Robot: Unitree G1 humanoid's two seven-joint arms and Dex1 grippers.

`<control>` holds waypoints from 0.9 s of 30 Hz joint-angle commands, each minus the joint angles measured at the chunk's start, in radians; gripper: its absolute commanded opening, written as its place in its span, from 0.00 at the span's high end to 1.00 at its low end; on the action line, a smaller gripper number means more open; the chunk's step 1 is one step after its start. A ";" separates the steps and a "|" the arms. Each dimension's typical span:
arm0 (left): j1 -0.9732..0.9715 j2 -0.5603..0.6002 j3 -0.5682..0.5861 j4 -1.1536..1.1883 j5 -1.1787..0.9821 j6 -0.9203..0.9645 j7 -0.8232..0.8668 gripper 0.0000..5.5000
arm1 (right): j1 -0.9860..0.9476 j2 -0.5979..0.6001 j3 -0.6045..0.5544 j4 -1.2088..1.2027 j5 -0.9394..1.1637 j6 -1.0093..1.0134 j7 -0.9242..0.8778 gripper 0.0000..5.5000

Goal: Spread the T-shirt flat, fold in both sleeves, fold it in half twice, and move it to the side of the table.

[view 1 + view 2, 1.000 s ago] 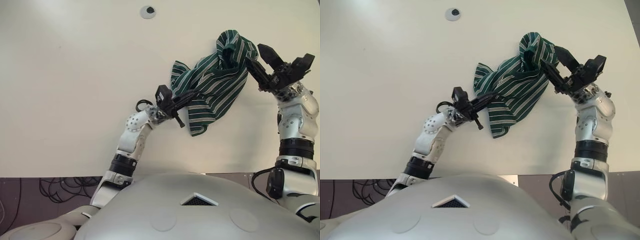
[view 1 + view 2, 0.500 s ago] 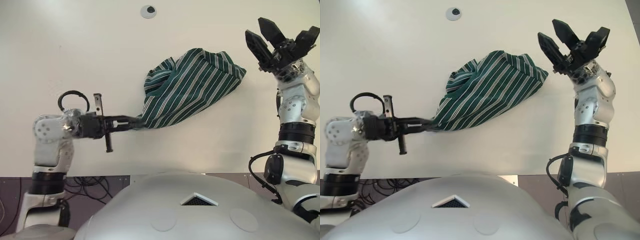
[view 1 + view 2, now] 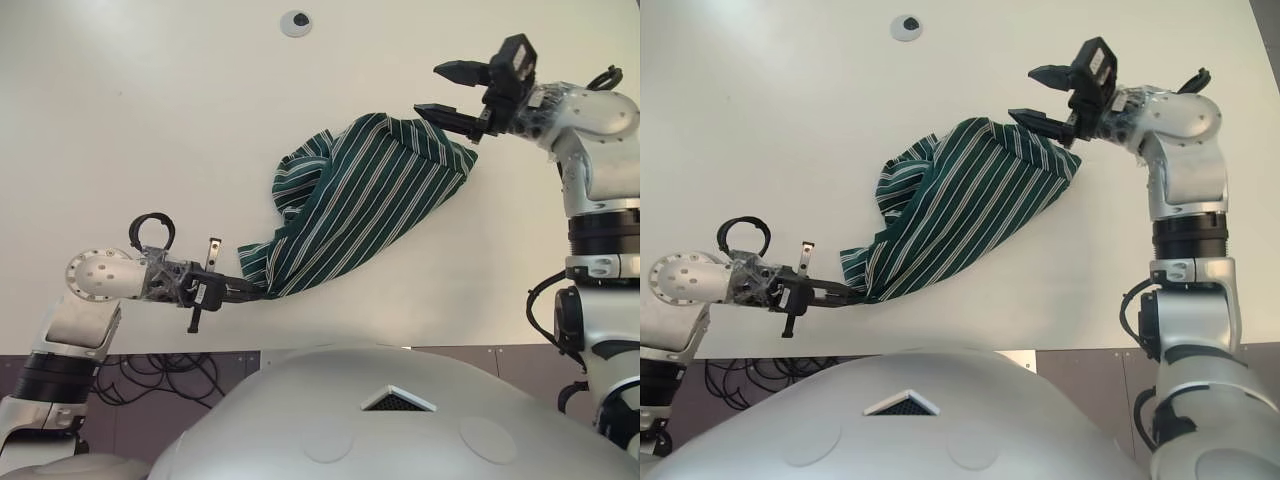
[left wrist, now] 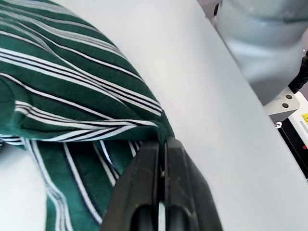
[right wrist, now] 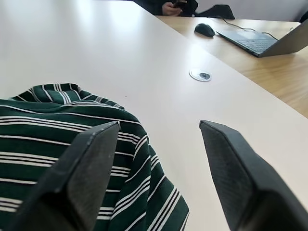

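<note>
Quick rundown of where I'm at. My left tool (image 3: 258, 290) is clamped tight on a corner of the T-shirt (image 3: 360, 200), down near my edge of the table (image 3: 130, 130), over on my left. In the left wrist view its two fingers (image 4: 144, 183) are pressed together, with the striped hem pinched right at their tips, low over the table top.

The shirt is green with white stripes. It runs as a diagonal band from that pinched corner toward the far right. It's lying on the table but it's nowhere near flat: wrinkled along its whole length, with a bunched, folded-over lump on its left side about midway along.

My right tool (image 3: 432, 90) is at the shirt's far right end, spread wide and holding nothing. One finger sits right at the top corner of the fabric and the other is up in the air beyond it. In the right wrist view the cloth lies under and beside one finger, with bare table between the two. I can't tell if that finger actually touches the cloth.

Other stuff: there's a round cable port (image 3: 295, 22) set in the table, well beyond the shirt. A laptop (image 5: 262, 41) and a mouse (image 5: 204, 30) sit on the wood-coloured surface further off.
</note>
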 commanded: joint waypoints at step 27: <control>-0.051 0.038 -0.060 -0.032 0.039 -0.002 0.117 1.00 | -0.160 0.158 0.125 0.357 -0.137 0.003 -0.018 0.86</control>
